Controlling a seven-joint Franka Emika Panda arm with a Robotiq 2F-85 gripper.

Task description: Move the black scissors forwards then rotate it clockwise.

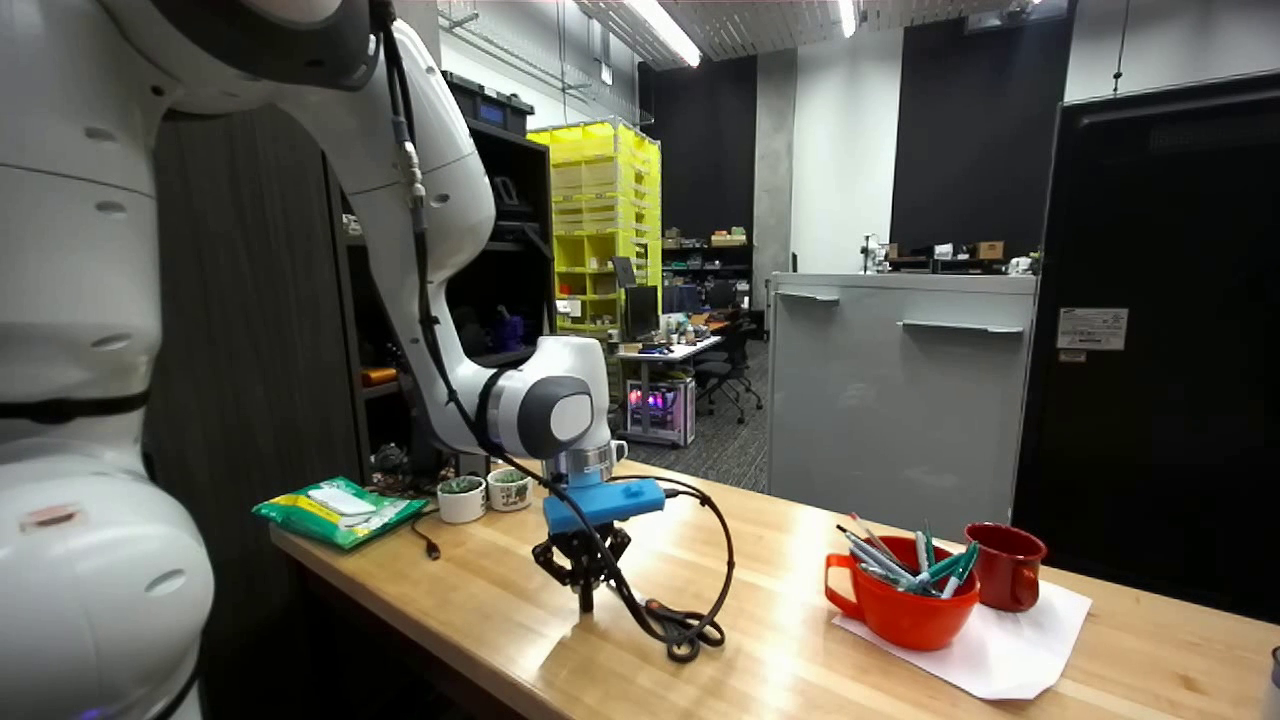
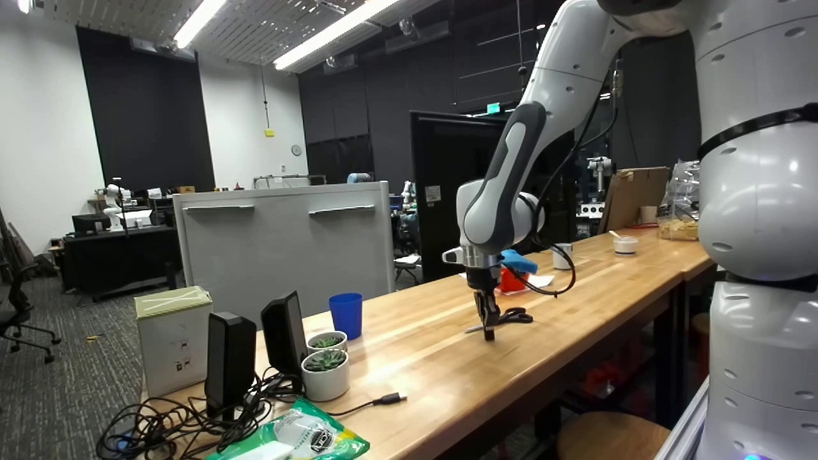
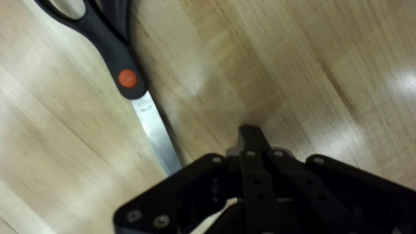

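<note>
Currently the jaws of the Robotiq gripper [image 1: 586,603] are pressed together, fingertips [image 3: 249,135] low over the wood tabletop [image 3: 201,58]; can't honestly tell whether they touch it. Wrist view: black scissors [image 3: 120,61] lie just beside them at approx. 10 o'clock, handles [image 3: 101,34] toward 11, orange pivot [image 3: 127,78], silver blade [image 3: 154,130] running toward 5 until the gripper hides its end. In an exterior view the scissors are b/w 3 & 4 o'clock from the tips, w/ a looped black cable [image 1: 731,562] crossing in front of the handles. Farther out, same view: red handled bowl [image 1: 905,620] w/ pen-like tools [image 1: 945,568] at 3 o'clock, on white paper [image 1: 1020,660], dark-red mug [image 1: 1008,565] just beyond it at its 2. Two potted succulents [image 1: 462,503] at 10–11, green packet [image 1: 340,510] approx. 10. In an exterior view, blue cup [image 2: 346,316] at 9 o'clock, black speakers [image 2: 231,358] beyond it, also 9, black cable plug [image 2: 388,398] at 8, white cup [image 2: 562,257] b/w 1 & 2.
</note>
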